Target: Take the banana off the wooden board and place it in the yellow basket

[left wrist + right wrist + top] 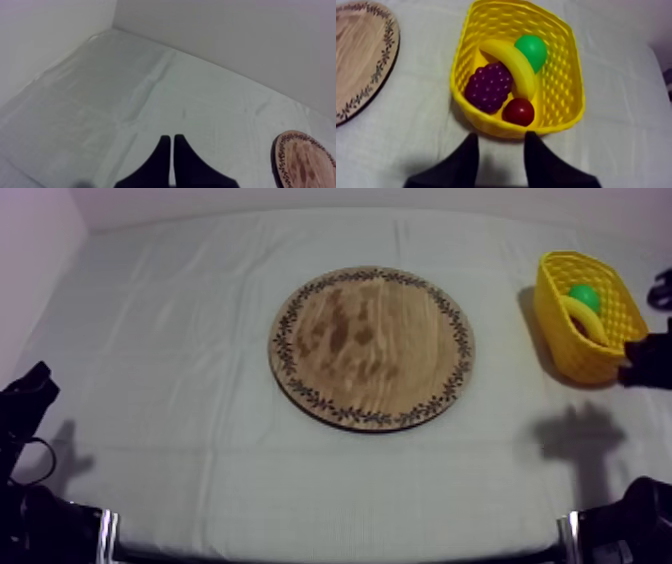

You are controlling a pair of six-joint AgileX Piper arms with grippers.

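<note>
Surface: we see a creased grey-white cloth (180,388) over the table, a pale wall (300,200) along the upper edge of the top view.
Centre: the board (371,348) lies flat at mid-frame, its grain and patterned rim in full sight.
Right side: the basket (560,338) stands at the upper right of the frame, well apart from the board.
Task item: the banana (512,64) lies curved inside the basket, between the grapes (489,86) and a green fruit (531,49), touching both so far as we can tell.
Other fruit: a small red fruit (518,111) sits by the banana's end, against the basket's wall.
Left arm: the left gripper (172,147) sits low at the left edge of the top view, over bare cloth; its fingers lie together as a narrow wedge, holding nothing.
Right arm: the right gripper (501,142) hangs at the right edge of the top view, just beside the basket; its fingers stand spread, with only cloth between them.
</note>
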